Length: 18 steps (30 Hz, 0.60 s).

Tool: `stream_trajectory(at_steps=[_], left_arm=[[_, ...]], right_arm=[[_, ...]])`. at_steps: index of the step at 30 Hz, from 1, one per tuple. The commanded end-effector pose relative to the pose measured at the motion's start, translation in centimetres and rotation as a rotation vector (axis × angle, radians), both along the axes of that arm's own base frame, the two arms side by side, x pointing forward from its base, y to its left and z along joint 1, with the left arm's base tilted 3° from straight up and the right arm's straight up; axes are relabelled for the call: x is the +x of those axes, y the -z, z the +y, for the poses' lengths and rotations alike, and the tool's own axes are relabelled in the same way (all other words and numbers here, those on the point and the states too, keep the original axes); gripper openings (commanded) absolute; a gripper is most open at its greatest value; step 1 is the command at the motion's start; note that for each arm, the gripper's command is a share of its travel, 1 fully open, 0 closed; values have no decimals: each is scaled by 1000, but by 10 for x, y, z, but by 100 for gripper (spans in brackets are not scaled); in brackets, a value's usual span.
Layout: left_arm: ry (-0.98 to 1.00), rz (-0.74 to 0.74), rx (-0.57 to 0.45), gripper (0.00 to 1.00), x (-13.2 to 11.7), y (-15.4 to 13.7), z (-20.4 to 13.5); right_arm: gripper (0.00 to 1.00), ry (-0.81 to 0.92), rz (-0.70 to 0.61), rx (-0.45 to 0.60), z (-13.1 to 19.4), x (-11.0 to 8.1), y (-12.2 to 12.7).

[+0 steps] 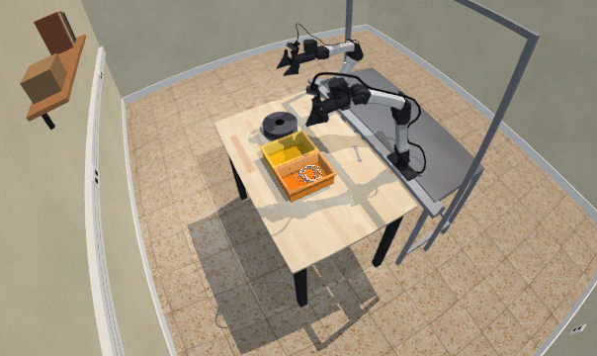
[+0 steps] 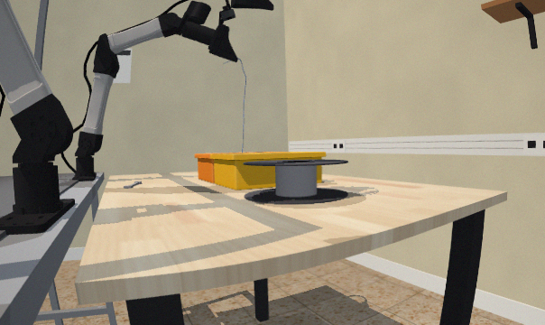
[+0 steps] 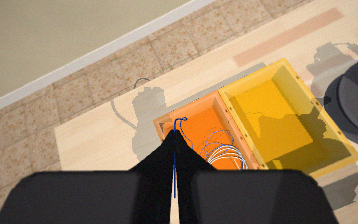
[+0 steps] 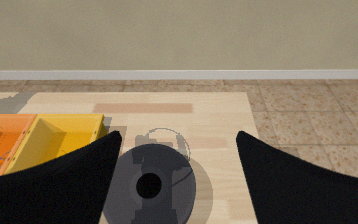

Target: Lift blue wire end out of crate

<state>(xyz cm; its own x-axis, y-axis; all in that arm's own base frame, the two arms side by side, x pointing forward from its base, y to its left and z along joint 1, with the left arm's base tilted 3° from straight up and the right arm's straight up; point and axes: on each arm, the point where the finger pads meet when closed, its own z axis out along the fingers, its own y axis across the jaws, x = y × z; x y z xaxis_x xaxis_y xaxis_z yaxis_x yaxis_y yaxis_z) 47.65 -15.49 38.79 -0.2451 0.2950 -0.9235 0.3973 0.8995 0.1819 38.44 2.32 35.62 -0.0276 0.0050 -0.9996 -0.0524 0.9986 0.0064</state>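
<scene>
From here I see the left gripper (image 1: 308, 124) (image 2: 236, 60) (image 3: 174, 132) pinched closed on the blue wire (image 2: 244, 104) (image 3: 175, 121), which hangs below its fingertips into the orange crate (image 1: 293, 194) (image 2: 205, 168) (image 3: 161, 119). The right gripper (image 4: 178, 133) stands wide open, holding nothing, well apart from the wire.
</scene>
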Motion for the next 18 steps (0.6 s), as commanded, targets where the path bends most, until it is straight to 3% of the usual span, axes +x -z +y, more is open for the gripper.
stream_trajectory(at_steps=[1, 6, 18], left_arm=[[-22, -171, -61, 0, -5, -64, 11], [-24, -262, -93, 0, -11, -100, 13], [-27, -343, -121, 0, -16, -131, 15]], right_arm=[[100, 1, -28, -5, -4, -2, -4], [100, 1, -28, -5, -4, -2, -4], [100, 1, -28, -5, -4, -2, -4]])
